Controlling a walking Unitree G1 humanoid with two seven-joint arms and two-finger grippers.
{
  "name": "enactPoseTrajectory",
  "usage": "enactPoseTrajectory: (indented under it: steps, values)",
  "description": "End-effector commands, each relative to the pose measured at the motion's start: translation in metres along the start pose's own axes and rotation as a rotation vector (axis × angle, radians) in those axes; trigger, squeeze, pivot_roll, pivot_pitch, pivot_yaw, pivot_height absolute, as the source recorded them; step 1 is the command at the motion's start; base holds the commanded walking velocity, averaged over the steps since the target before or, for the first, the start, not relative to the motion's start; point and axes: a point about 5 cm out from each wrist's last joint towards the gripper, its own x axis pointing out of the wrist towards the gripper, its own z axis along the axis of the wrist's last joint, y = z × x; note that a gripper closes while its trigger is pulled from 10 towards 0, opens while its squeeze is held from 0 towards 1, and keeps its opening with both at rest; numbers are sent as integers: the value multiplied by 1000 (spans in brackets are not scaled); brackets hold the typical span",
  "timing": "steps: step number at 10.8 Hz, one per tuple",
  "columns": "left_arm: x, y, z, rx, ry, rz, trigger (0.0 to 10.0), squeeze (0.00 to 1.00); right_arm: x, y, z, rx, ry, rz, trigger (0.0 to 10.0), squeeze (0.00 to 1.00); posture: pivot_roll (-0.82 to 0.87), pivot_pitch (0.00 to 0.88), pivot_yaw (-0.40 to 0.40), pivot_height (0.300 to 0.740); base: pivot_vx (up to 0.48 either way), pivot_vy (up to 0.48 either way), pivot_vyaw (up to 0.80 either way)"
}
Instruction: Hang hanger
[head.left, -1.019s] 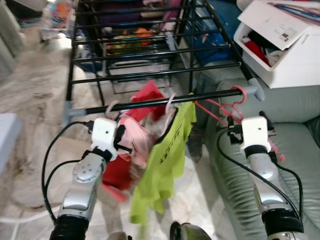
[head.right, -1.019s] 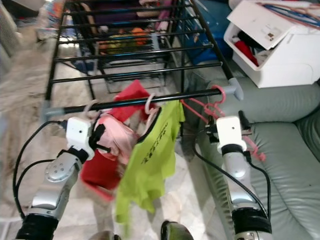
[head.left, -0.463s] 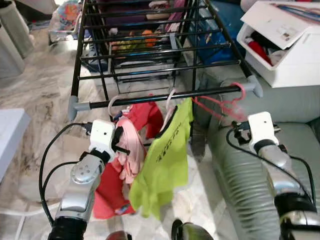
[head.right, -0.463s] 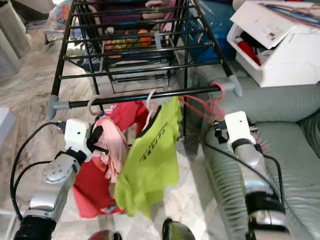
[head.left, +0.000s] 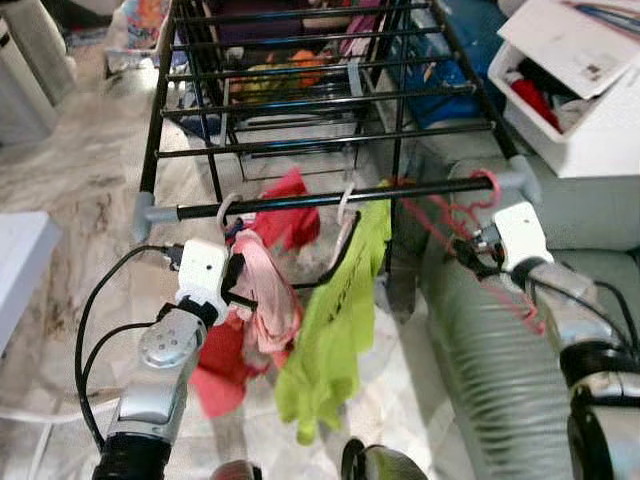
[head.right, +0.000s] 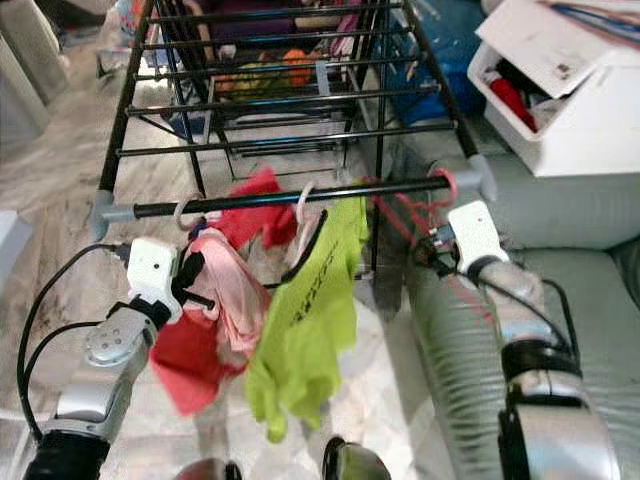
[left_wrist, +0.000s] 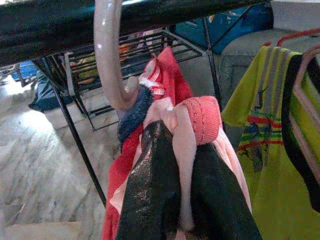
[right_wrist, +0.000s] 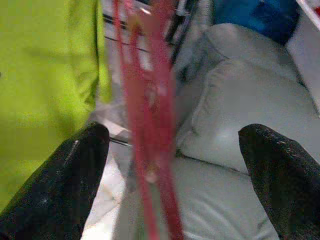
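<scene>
A black drying rack (head.left: 300, 203) stands before me, its front rail capped in grey. A pale hanger hook (left_wrist: 107, 55) curls over that rail near its left end, carrying a pink garment (head.left: 262, 300) and a red one (head.left: 225, 365). My left gripper (head.left: 238, 283) is shut on the pink cloth at the hanger's neck (left_wrist: 182, 150). A lime green shirt (head.left: 335, 310) hangs on a white hanger mid-rail. Bare red hangers (head.left: 450, 215) dangle at the rail's right end. My right gripper (head.left: 470, 245) is open just below them, a red hanger (right_wrist: 150, 125) between its spread fingers.
A grey-green sofa (head.left: 600, 215) lies right of the rack, under my right arm. A white box (head.left: 570, 90) with clothes in it stands behind the sofa. A white surface (head.left: 15, 270) juts in at the left. Marble floor (head.left: 80, 180) spreads left of the rack.
The camera has shifted. My right gripper has moved closer to the rail's right end, among the red hangers. The hung clothes have swung. My left gripper keeps its hold.
</scene>
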Motion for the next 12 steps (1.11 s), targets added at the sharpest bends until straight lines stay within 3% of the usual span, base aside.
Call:
enactPoseTrajectory:
  steps: [1, 3, 6, 9, 11, 12]
  values:
    - [-2, -1, 0, 10, 8, 1, 10000, 0, 1, 1, -3, -3, 36, 34, 10000, 0, -8, 105, 8, 740, 0, 0, 0]
    - [-2, -1, 0, 13, 10, -2, 10000, 0, 0, 9, -14, 6, 99, 133, 10000, 0, -6, 106, 6, 740, 0, 0, 0]
    - [-1, -1, -1, 15, 16, 5, 10000, 0, -1, 4, -12, 0, 101, 139, 10000, 0, -14, 107, 0, 740, 0, 0, 0]
    - [-1, -4, -2, 9, 18, 2, 10000, 0, -5, 1, -4, 39, 55, 179, 10000, 0, -18, 105, -5, 740, 0, 0, 0]
    - [0, -4, -2, 8, 17, 0, 10000, 0, -8, -8, 6, 33, -25, 136, 10000, 0, -25, 104, 0, 740, 0, 0, 0]
    - [1, -4, -1, 3, 14, -6, 10000, 0, -8, -13, 6, 31, -11, 125, 10000, 0, -27, 103, 2, 740, 0, 0, 0]
